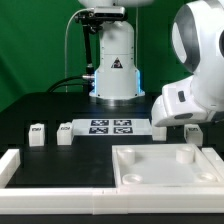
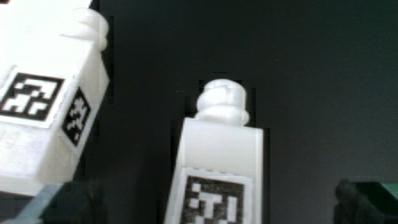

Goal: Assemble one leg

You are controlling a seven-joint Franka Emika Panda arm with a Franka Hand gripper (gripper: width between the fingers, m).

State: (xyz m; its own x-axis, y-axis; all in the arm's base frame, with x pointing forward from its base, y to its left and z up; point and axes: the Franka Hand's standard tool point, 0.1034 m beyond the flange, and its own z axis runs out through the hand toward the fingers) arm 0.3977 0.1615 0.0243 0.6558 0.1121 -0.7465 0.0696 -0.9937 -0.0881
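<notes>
In the wrist view a stubby white leg [image 2: 224, 150] with a black-and-white tag and a rounded peg end lies on the black table between my fingers. My gripper [image 2: 214, 207] is open, with dark fingertips [image 2: 54, 205] on either side of that leg and clear gaps to it. A second tagged leg [image 2: 48, 92] lies close beside it. In the exterior view my gripper [image 1: 190, 131] hangs low at the right, just behind the white panel [image 1: 150, 172]. Two more legs [image 1: 38, 133] [image 1: 65, 132] lie at the exterior view's left.
The marker board [image 1: 112, 127] lies in the middle of the table before the robot base [image 1: 116, 70]. A long white rail [image 1: 22, 164] runs along the front left. The large arm body [image 1: 195, 75] fills the right.
</notes>
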